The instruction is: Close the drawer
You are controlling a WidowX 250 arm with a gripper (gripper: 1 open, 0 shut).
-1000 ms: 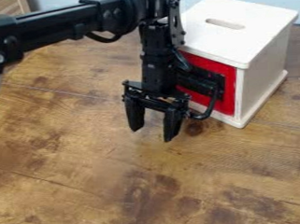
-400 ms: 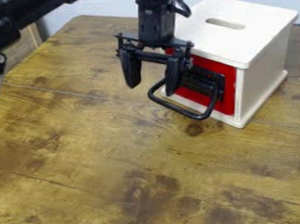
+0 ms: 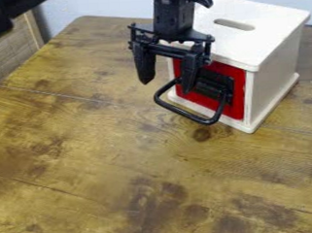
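Observation:
The drawer (image 3: pixel 220 85) is red with a black front panel and sits in a cream-white box (image 3: pixel 253 46) at the upper right of the wooden table. Its large black loop handle (image 3: pixel 191 105) sticks out toward the lower left. The drawer front looks nearly flush with the box face. My gripper (image 3: pixel 168 74) hangs in front of the drawer's left side, above the handle, fingers pointing down and spread apart. It is open and holds nothing. The gripper hides the left part of the drawer front.
The box top has a slot (image 3: pixel 233 25). A dark knot (image 3: pixel 202 135) marks the wooden table (image 3: pixel 109 169) just below the handle. A wooden chair or crate (image 3: pixel 13 47) stands at the far left edge.
My gripper has risen and moved to the upper right, from low beside the handle to in front of the drawer's left side. The arm has moved up, and part of it still shows in the top left corner.

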